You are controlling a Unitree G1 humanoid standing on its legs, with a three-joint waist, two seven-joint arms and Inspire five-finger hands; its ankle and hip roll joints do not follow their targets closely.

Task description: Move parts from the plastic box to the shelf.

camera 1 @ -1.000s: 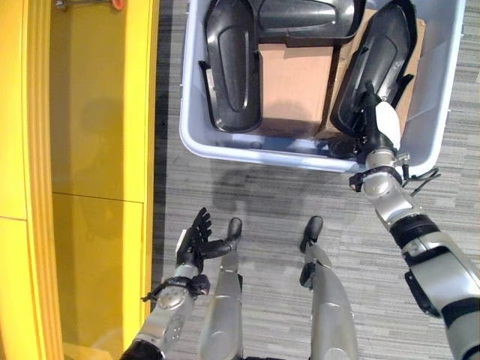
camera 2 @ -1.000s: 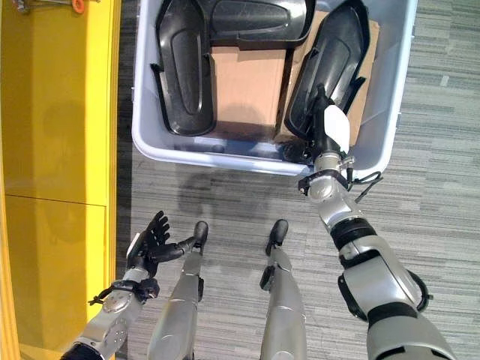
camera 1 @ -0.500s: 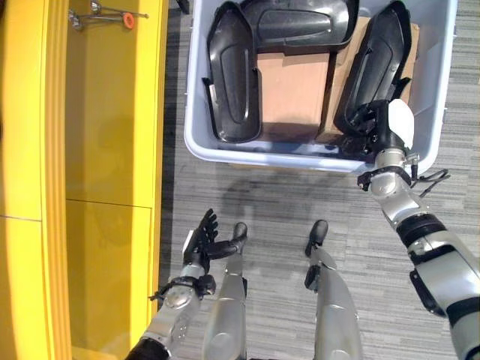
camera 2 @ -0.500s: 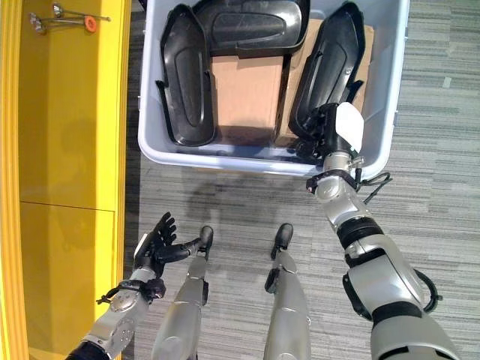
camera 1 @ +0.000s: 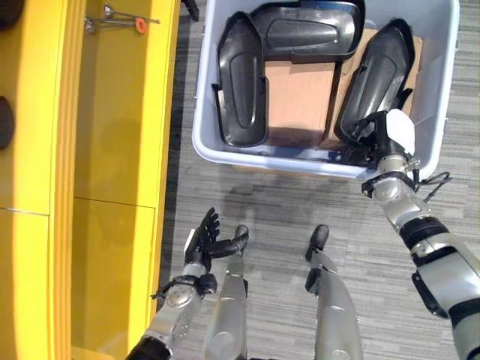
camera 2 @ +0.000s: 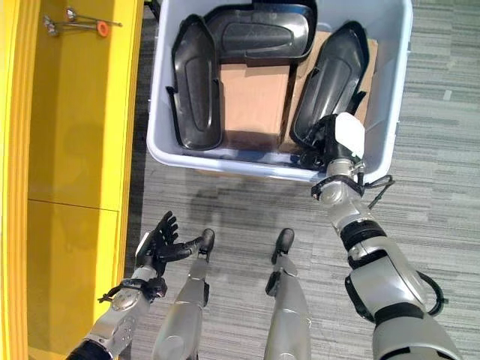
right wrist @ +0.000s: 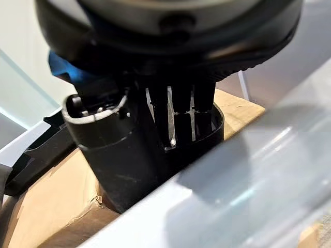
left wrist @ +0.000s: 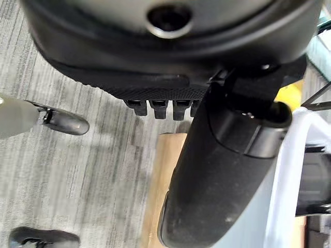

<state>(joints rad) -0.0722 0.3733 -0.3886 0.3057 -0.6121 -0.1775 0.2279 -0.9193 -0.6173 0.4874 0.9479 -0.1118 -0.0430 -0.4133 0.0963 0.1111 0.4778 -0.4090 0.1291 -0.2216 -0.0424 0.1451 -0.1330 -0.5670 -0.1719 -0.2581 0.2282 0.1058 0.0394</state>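
Observation:
A pale grey plastic box [camera 1: 292,159] stands on the floor ahead, holding three black moulded parts on cardboard: one at the left [camera 1: 241,82], one across the back [camera 1: 304,30], one at the right [camera 1: 375,75]. My right hand [camera 1: 384,136] reaches over the box's near wall. Its fingers [right wrist: 178,119] are curled into the near end of the right part and its thumb [right wrist: 114,150] is outside that part's rim. My left hand [camera 1: 201,241] hangs open low over the carpet, fingers spread and holding nothing. The yellow shelf [camera 1: 112,150] runs along the left.
A metal tool with an orange knob [camera 1: 124,20] lies at the shelf's far end, and dark round items [camera 1: 6,124] sit at the far left edge. Grey carpet separates shelf and box. Brown cardboard [camera 1: 300,94] lines the box floor.
The right hand's fingers, straight a second ago, have curled onto the near end of the right part. The camera has shifted, so the whole scene sits differently. The left hand has barely moved.

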